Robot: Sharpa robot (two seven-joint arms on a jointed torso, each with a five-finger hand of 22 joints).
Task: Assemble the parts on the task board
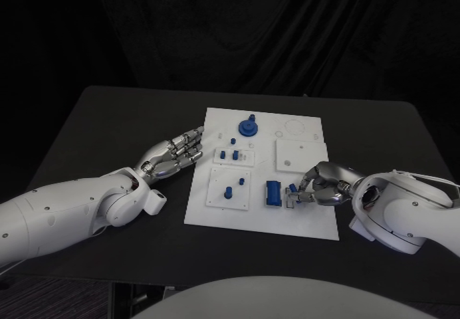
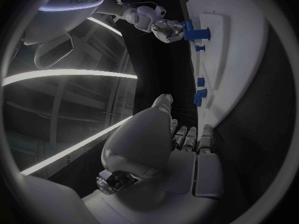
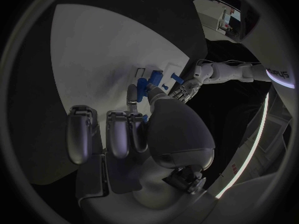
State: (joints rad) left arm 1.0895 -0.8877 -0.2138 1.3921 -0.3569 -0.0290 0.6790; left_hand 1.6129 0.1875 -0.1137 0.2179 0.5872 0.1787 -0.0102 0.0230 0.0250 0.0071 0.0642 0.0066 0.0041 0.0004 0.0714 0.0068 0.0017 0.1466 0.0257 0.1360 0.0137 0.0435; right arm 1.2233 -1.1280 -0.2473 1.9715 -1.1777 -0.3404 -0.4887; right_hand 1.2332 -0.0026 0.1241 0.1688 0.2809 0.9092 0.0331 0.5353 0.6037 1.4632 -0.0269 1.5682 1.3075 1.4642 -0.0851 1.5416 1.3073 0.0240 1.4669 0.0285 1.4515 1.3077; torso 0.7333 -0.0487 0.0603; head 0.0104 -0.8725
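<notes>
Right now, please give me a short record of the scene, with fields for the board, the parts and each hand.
board: white task board on the black table
parts: round blue part at far side; small blue pegs in middle
left hand: open, at board's left edge
right hand: fingers curled by a blue block; grip unclear

Little can be read. In the right wrist view, the white robot body [image 3: 233, 72] carries dark lettering near the circle's rim, cut off and unclear. The left wrist view shows part of a word, "edra" or similar, on the robot body [image 2: 84, 2].
</notes>
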